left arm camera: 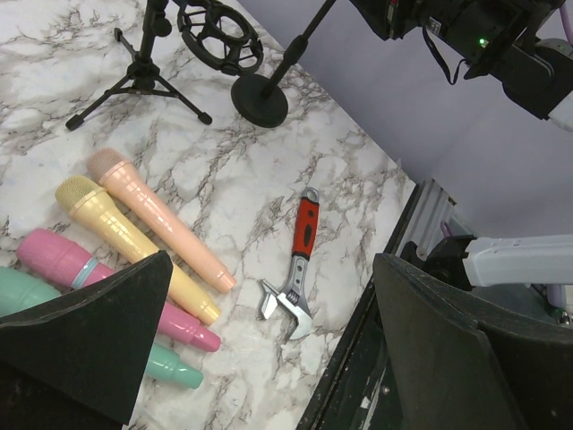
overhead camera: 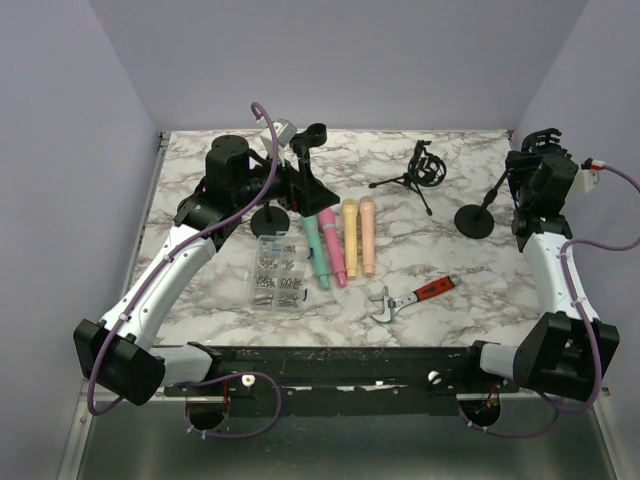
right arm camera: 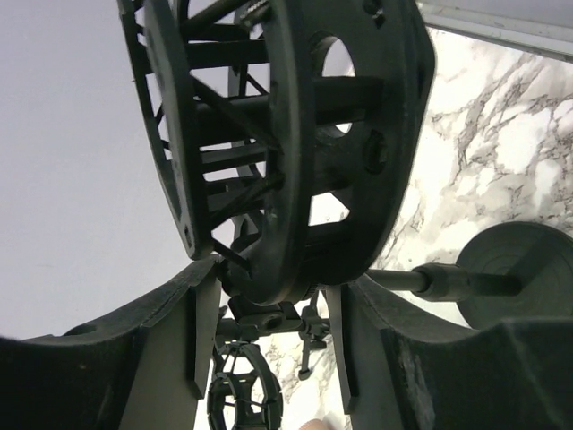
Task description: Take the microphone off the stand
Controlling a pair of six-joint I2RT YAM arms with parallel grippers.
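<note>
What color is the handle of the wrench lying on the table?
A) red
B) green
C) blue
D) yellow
A: the wrench has a bright red handle with a silver head at the other end.

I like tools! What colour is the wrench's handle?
Red; the wrench handle shows best in the left wrist view.

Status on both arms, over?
Left gripper open, empty. Right gripper straddles shock mount on stand, grip unclear. Four microphones lying on table.
</note>
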